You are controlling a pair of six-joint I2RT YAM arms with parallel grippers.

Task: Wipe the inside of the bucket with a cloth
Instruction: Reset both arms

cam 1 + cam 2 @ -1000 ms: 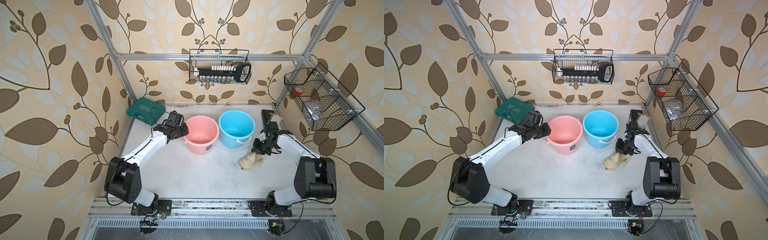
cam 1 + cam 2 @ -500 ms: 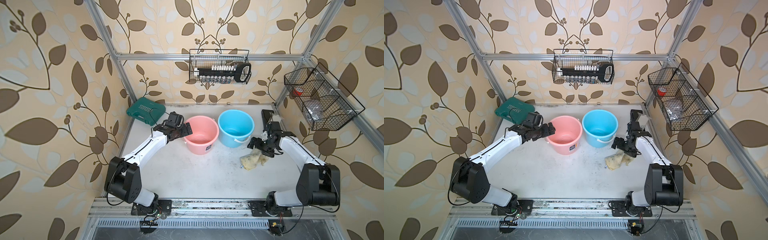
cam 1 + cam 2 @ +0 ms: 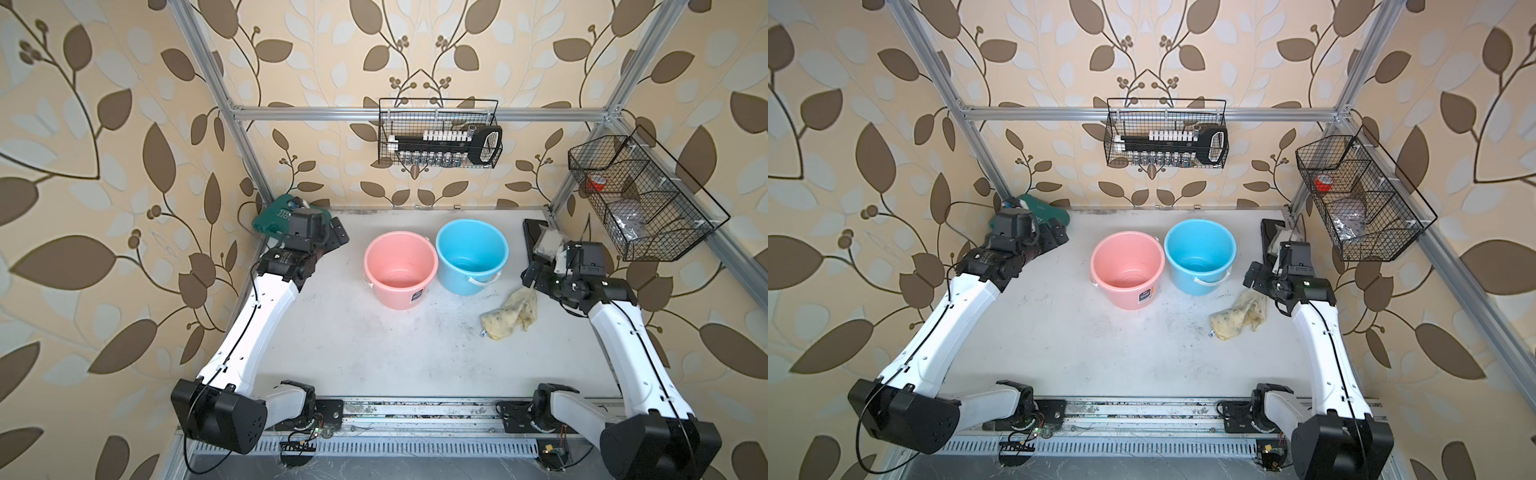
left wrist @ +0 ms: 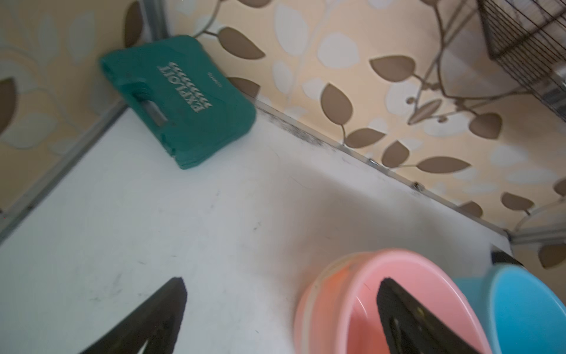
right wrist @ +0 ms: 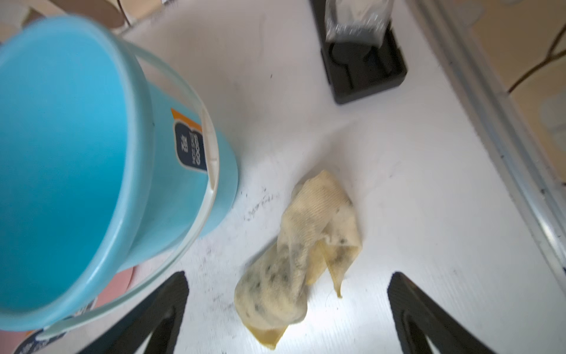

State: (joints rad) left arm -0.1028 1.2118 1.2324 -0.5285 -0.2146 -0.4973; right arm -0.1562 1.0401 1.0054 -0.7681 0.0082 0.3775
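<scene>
Just outside blue bucket, cloth.

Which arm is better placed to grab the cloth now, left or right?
Right. The right gripper hangs with jaws open just beside the cloth; the left gripper, also open, sits far off beyond the pink bucket.

"EXPLOIT" stands in pale letters on the green tool case. The blue bucket has a label that ends in "GOODS"; the rest is blurred.
</scene>
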